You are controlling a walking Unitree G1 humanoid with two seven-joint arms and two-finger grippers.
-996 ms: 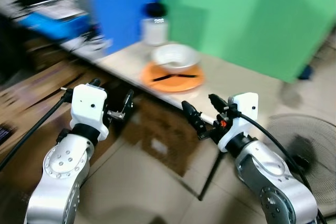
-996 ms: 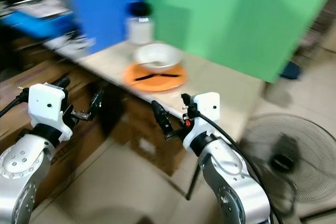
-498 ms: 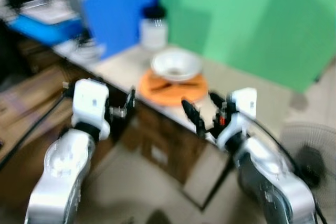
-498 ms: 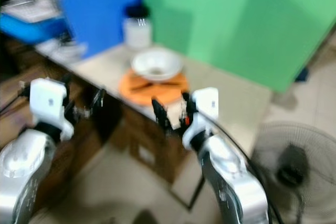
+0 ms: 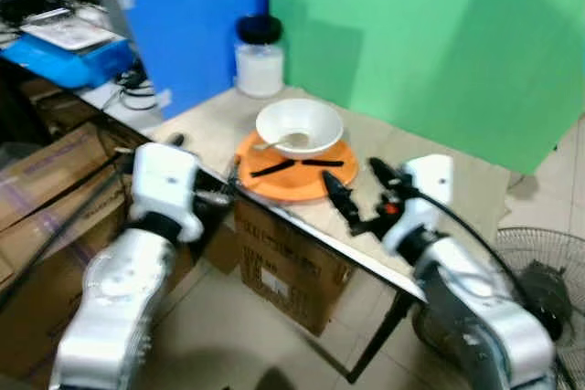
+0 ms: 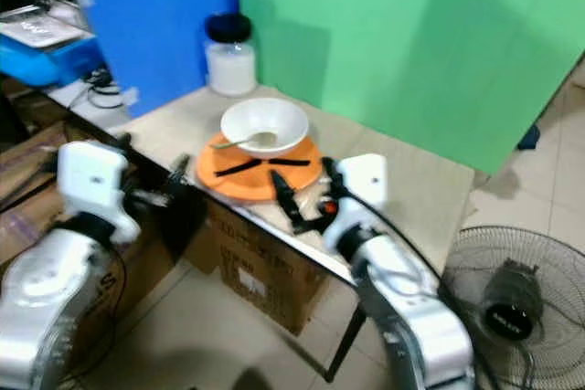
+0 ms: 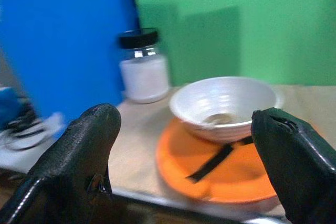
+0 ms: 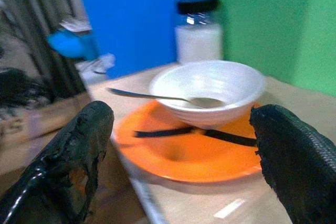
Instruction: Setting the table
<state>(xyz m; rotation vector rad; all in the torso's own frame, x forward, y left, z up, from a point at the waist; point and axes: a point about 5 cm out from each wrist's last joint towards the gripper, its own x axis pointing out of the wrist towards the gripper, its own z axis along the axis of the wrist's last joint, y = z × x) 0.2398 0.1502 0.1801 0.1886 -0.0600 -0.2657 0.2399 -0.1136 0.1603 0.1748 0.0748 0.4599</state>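
An orange plate (image 5: 291, 173) lies near the front edge of a beige table (image 5: 420, 180). On it stand a white bowl (image 5: 299, 124) with a spoon (image 8: 152, 97) in it, and two black chopsticks (image 8: 163, 131) lying flat in front of the bowl. A white-filled jar (image 5: 260, 57) with a black lid stands behind. My left gripper (image 7: 184, 171) is open, held at the table's front edge left of the plate. My right gripper (image 5: 361, 194) is open too, just right of the plate above the table edge. Nothing is between either pair of fingers.
A blue board (image 5: 196, 25) and a green board (image 5: 420, 43) stand behind the table. A cardboard box (image 5: 288, 267) sits under it. A floor fan (image 5: 539, 289) is at the right. A cluttered desk (image 5: 64, 43) and more boxes (image 5: 46, 189) are at the left.
The camera has moved closer and the picture is less blurred. The table now sits nearer, with both open grippers at its front edge beside the plate.
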